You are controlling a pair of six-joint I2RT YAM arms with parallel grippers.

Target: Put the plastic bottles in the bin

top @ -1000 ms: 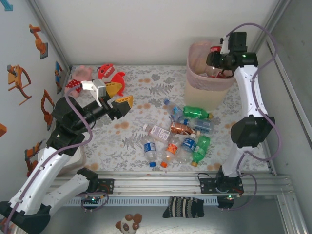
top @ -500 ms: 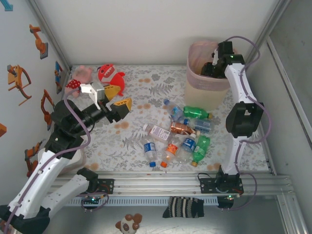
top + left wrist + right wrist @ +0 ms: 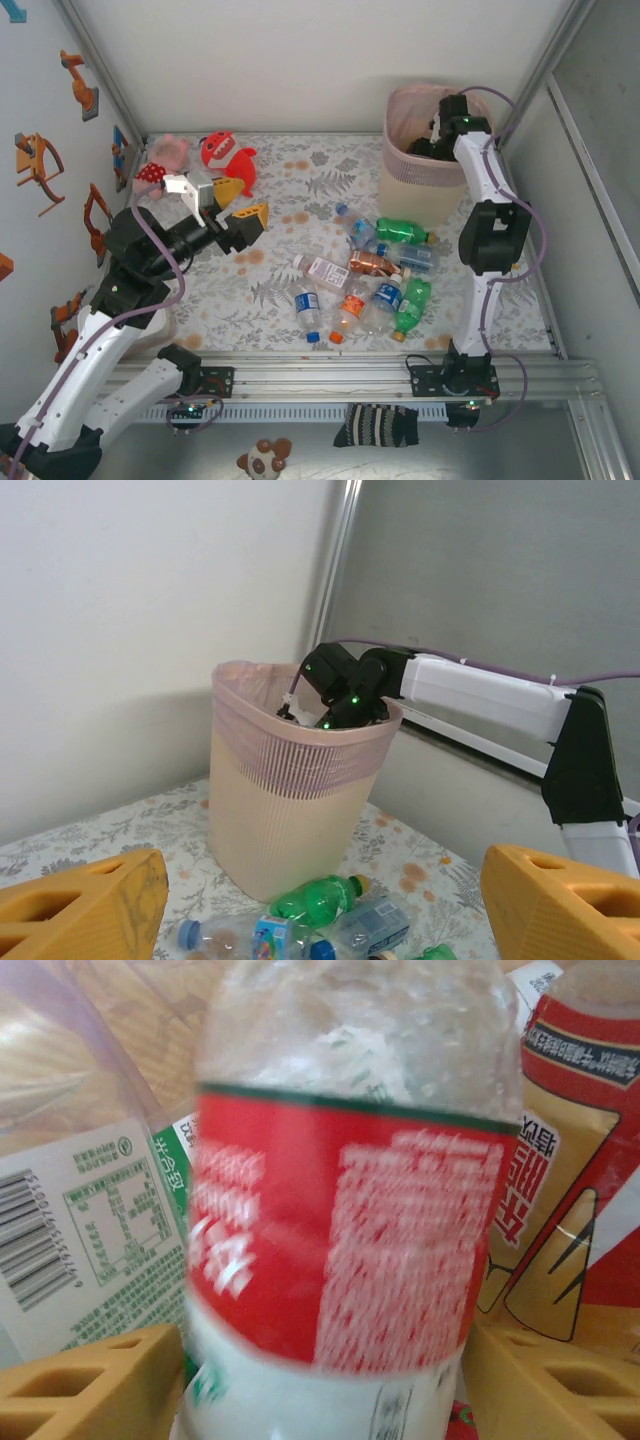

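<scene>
Bottles (image 3: 375, 265) lie heaped toward the near right edge of the table (image 3: 300, 160); the bin (image 3: 405, 175) stands at its far right corner. Inside it, a red-labelled bottle (image 3: 350, 1240) sits between the fingers of our right gripper (image 3: 320, 1380); whether it is gripped or let go, we cannot tell. Our left gripper (image 3: 243, 200) hangs spread and empty. We judge the bottles light, slick and crushable: take them mid-body, across the label.

A floral-patterned tabletop (image 3: 300, 195) carries a scatter of small plastic bottles (image 3: 370, 268), clear and green, lying on their sides right of centre in the overhead view. A tall pink-and-cream perforated bin (image 3: 420, 190) stands at upper right. A red plush toy (image 3: 218, 150) and a pink plush toy (image 3: 170, 150) sit side by side at upper left.
</scene>
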